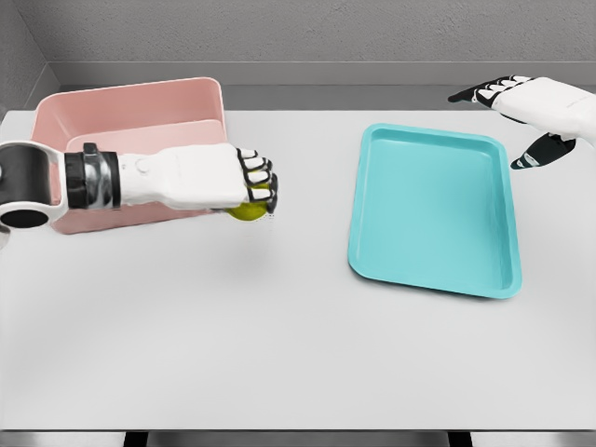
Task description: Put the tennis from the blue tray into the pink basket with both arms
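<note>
Grey walls are seen behind a white bench (279,354). Above it, the fingers (256,177) of the left hand (200,177) are curled around the yellow-green tennis ball (249,210), which is held clear of the bench just beside the front right corner of the pink basket (130,107), not yet inside it. Farther right, the blue tray (433,209) is laid flat on the bench, and the right hand (535,107) is held beyond its far right corner with fingers spread and nothing grasped.
</note>
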Tool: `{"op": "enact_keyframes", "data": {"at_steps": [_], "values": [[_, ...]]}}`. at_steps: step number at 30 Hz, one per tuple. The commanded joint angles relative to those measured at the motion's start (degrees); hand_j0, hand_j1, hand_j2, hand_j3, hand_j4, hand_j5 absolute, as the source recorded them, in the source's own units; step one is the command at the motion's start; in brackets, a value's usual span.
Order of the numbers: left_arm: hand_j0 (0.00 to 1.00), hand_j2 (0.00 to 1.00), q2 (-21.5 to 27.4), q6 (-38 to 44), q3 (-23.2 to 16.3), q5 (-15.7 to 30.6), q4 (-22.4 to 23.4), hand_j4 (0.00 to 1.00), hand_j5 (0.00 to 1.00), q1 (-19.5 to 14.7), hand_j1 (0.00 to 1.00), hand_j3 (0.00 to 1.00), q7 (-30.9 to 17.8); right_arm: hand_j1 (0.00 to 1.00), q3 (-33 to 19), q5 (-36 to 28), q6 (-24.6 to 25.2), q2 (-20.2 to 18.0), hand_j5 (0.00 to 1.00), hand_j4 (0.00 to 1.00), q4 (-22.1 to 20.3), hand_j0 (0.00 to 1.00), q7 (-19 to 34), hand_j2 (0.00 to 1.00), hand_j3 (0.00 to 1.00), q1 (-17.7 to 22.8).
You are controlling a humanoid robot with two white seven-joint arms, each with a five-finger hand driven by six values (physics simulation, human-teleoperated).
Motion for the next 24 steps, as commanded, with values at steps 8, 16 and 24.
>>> {"op": "enact_keyframes", "data": {"at_steps": [8,16,24], "values": [[0.1,0.1,0.5,0.1,9.7,2.0,19.3,0.1,0.1,-0.2,0.1,0.1,0.0,1.0,0.0,-0.1,0.0,0.0,1.0,1.0,0.0,1.0,0.0,1.0,1.0,0.0],[0.14,0.14,-0.3,0.1,8.2,-6.6,28.9,0.14,0.14,0.7,0.14,0.14,-0.1,1.0,0.0,-0.1,0.0,0.0,1.0,1.0,0.0,1.0,0.0,1.0,1.0,0.0],[1.0,1.0,-0.9,0.1,8.0,-6.0,30.0,1.0,1.0,0.4,1.0,1.0,0.1,1.0,0.0,-0.1,0.0,0.0,1.0,1.0,0.0,1.0,0.0,1.0,1.0,0.0]]}}
